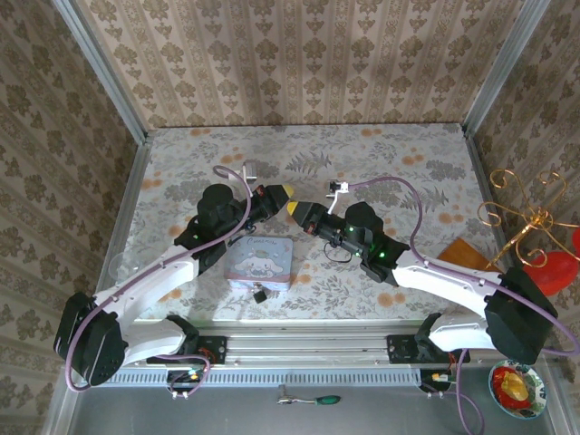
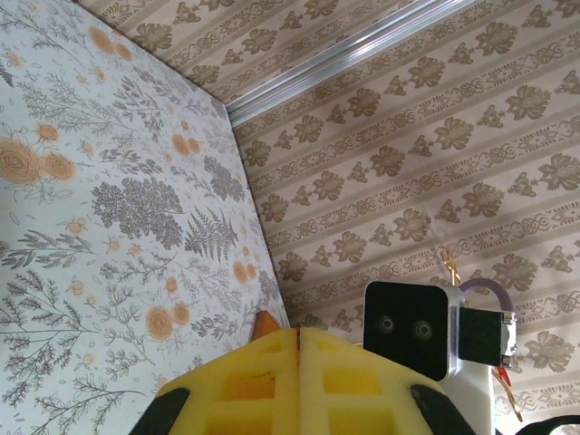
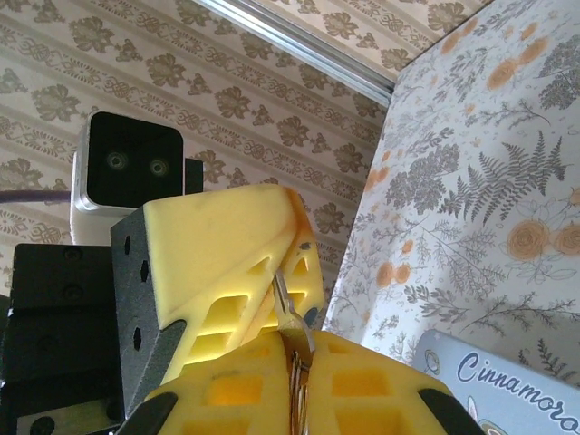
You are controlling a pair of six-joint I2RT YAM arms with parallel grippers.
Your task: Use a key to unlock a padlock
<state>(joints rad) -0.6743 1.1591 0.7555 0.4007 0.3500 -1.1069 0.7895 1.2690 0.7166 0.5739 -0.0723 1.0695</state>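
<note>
Because the key (image 3: pixel 288 313) wants regripping, I judge, my right pincer (image 3: pixel 297 349) is clamped shut on it, tip against my shut left pincer (image 1: pixel 283 191); the padlock (image 1: pixel 260 294) lies below both and nearer me, just beside the tin (image 1: pixel 258 261).

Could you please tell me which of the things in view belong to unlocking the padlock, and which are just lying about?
For the job:
- padlock, at the tin's near edge
- key, pinched in the right hand

Just lying about:
- cartoon tin
- gold wire stand
- green-handled tool
- small dish
</note>
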